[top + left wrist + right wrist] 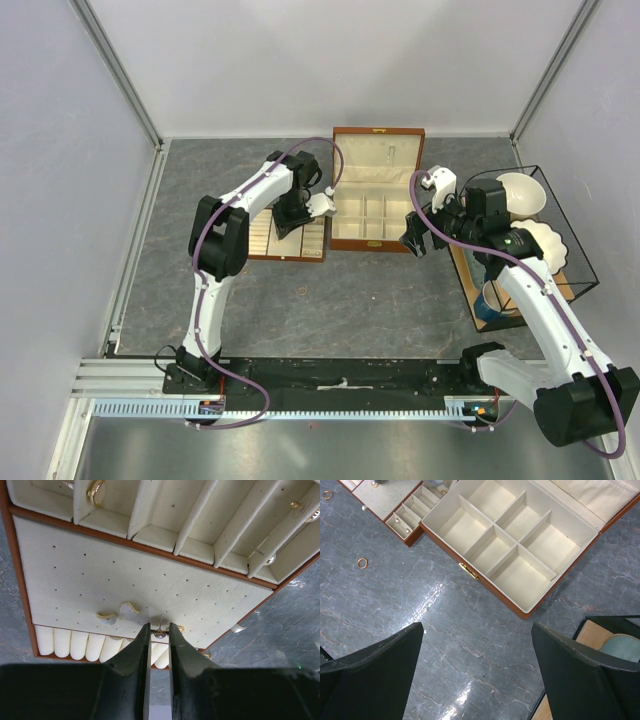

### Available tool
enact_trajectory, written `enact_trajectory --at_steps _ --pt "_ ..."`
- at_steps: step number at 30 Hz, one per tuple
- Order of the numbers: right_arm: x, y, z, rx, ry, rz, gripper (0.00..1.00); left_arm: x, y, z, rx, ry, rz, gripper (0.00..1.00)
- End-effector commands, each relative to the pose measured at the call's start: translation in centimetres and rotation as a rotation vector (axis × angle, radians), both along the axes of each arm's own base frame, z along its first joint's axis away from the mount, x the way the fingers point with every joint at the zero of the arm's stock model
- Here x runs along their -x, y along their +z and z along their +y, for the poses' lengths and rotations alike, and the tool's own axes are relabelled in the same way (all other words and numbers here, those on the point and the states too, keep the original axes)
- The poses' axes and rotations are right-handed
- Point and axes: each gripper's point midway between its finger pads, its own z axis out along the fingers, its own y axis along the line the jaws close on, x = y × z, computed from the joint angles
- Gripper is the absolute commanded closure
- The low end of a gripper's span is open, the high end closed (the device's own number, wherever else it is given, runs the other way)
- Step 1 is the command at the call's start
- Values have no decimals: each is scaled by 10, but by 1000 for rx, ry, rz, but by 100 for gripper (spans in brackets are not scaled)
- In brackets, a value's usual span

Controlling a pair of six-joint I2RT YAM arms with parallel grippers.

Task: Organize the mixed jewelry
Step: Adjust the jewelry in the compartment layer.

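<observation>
My left gripper (160, 627) is shut on a small stud earring (160, 635) with a dark bead and a thin pin, held just over the near edge of the cream perforated pad (150, 575) of the jewelry tray (262, 243). Two cream and gold earrings (106, 618) (130, 610) lie on the pad close by. More pieces sit in the tray's compartments (95, 492) (270, 560). Loose pieces lie on the table beside the tray (238, 628), and a gold ring (362, 563) lies further out. My right gripper (476, 626) hangs open over bare table, in front of the wooden box (520, 540).
The brown box (375, 200) stands open with cream compartments. A black wire basket (560, 260) at the right holds white bowls and a blue cup (490, 300). Grey walls close in the table on three sides.
</observation>
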Motion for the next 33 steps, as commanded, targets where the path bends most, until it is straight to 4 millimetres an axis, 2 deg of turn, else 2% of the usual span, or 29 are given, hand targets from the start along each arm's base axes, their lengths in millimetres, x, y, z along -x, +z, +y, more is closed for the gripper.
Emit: enact_trajectory --at_steps 1,17,27,33 --pt "-2 10 1 -10 7 -42 2 -8 13 -5 37 -29 -38 98" --pt "-2 9 1 -11 5 -41 2 -12 33 -13 88 -25 -81 98" --pt "-2 9 1 -11 6 -39 2 -12 35 -15 98 -24 -81 98" --pt "-2 10 1 -12 8 -38 2 -9 28 -12 79 -24 -67 99"
